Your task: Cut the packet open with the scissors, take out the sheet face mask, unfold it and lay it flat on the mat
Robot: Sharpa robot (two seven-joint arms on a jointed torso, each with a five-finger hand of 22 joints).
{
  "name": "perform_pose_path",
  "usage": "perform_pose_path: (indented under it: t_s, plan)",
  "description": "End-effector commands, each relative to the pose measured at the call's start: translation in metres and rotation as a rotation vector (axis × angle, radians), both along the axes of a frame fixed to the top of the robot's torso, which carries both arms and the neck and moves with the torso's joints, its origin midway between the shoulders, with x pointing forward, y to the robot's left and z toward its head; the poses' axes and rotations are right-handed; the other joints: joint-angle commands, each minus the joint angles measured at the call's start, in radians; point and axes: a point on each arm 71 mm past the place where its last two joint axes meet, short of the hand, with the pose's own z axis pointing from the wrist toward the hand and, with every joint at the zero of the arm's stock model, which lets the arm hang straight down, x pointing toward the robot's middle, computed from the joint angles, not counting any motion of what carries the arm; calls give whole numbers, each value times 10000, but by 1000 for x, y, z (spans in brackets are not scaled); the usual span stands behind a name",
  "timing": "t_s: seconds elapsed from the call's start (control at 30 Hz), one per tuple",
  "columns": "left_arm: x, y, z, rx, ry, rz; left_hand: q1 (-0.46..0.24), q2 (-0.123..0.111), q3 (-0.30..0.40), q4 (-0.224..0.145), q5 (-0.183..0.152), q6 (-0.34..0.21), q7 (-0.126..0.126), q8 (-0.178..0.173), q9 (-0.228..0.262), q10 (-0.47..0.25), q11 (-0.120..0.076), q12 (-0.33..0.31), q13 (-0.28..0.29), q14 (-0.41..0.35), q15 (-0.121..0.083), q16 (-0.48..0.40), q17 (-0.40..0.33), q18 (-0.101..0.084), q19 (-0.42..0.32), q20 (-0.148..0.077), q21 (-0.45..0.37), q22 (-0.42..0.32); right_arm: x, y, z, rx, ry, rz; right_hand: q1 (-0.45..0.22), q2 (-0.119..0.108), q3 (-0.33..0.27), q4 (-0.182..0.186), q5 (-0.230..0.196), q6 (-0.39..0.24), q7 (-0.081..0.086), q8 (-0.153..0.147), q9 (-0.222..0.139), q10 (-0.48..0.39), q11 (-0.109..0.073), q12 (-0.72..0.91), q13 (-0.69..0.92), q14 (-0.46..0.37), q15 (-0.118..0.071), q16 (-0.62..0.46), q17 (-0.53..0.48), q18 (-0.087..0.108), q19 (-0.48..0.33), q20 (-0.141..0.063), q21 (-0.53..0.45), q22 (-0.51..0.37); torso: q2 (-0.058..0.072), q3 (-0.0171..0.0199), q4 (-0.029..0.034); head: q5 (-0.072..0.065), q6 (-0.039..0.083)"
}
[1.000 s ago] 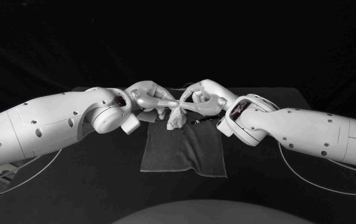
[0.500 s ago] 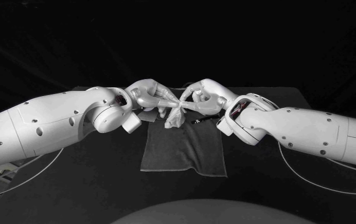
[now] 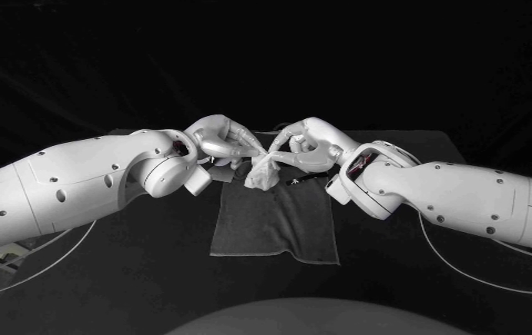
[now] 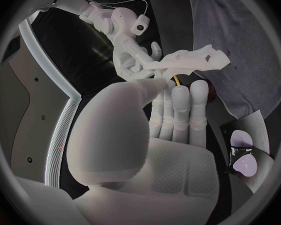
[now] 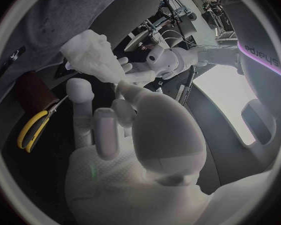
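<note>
Both hands meet above the far end of the grey mat [image 3: 275,223]. Between them hangs the white sheet mask [image 3: 264,172], still bunched and folded. My left hand [image 3: 225,144] pinches one side of it and my right hand [image 3: 305,147] pinches the other. In the left wrist view the mask [image 4: 192,60] stretches from my left fingertips [image 4: 154,84] to the right hand [image 4: 129,47]. In the right wrist view the mask [image 5: 93,51] hangs between my right hand [image 5: 109,117] and the left hand [image 5: 154,64]. The yellow-handled scissors [image 5: 33,129] lie on the table beside the mat [image 5: 47,15].
A pale lilac packet [image 4: 243,157] lies on the table near the mat's [image 4: 240,40] edge, under my left arm. A small black strip lies by the mat's far right corner. A dark reddish object [image 5: 29,89] sits near the scissors.
The two hands have moved slightly apart and adjusted their pinch. The bunched mask hangs a little higher above the mat. The arms have barely moved.
</note>
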Motion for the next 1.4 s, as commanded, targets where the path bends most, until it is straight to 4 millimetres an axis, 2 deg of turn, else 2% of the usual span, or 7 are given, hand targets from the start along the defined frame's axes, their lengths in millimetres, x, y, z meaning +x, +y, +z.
perform_pose_path:
  t_s: [0.03,0.07,0.13,0.2,0.67,1.1,1.4]
  plan:
    - [3,4,0,409,-252,703,-754,111,558,-739,68,-98,-2,92,523,-81,-28,149,122,198,-25,102,193,81,157,-27,215,180,-2,0,4,407,-230,28,-74,51,64,-1,22,58,15,441,431,58,-1,-43,-8,512,-82,40,891,156,43,-32,-16,-10,-5,3,-1,9,-2]
    - [4,4,0,442,-258,754,-754,111,558,-739,68,-98,-2,92,523,-81,-28,149,122,198,-25,102,193,81,157,-27,215,180,-2,0,4,428,-237,35,-75,50,65,-1,22,57,15,442,431,57,-1,-45,-10,511,-81,38,888,157,41,-32,-23,-12,-5,4,-1,10,-2]
    - [4,4,0,499,-264,839,-1209,245,775,-1186,96,-121,-6,82,807,-110,-38,231,205,237,-29,102,247,80,160,-36,278,226,-3,0,5,468,-255,37,-79,49,68,-1,22,55,16,442,431,54,-1,-51,-16,509,-81,33,882,160,34,-32,-44,-18,-6,2,-2,16,-4]
    - [4,5,-1,530,-243,915,-1290,265,803,-1268,124,-122,-7,77,863,-111,-40,247,220,257,-31,114,285,79,163,-38,291,237,-3,-2,5,490,-272,18,-79,49,68,-1,22,55,16,442,431,54,-1,-51,-16,509,-81,33,882,160,34,-32,-44,-18,-3,0,0,22,-3]
    - [12,20,-4,1114,-201,1835,-1473,323,862,-1432,143,-115,-16,68,995,-99,-43,279,252,312,-40,132,334,65,230,-41,364,298,-11,-13,10,736,-287,-2,-96,40,87,-7,21,46,16,447,432,45,1,-69,-30,513,-79,41,896,153,40,-31,-9,-5,-2,0,10,49,-20]
    - [24,40,-16,2494,-361,2572,-1555,375,907,-1543,101,-121,-20,48,1086,-106,-38,293,268,463,-50,189,448,32,403,-47,498,411,-26,-31,27,1491,-29,-59,-100,36,101,-15,21,43,15,450,433,53,0,-61,-15,519,-79,56,916,142,56,-31,56,17,-6,5,-3,69,1]
    - [26,46,-25,2938,-187,2695,-1574,390,915,-1561,84,-126,-18,41,1106,-112,-35,294,271,494,-49,197,466,34,411,-48,492,400,-26,-35,41,1762,-119,-164,-102,34,112,-21,21,39,15,453,433,51,0,-67,-18,522,-80,63,927,142,53,-30,54,17,-1,-12,-3,31,27]
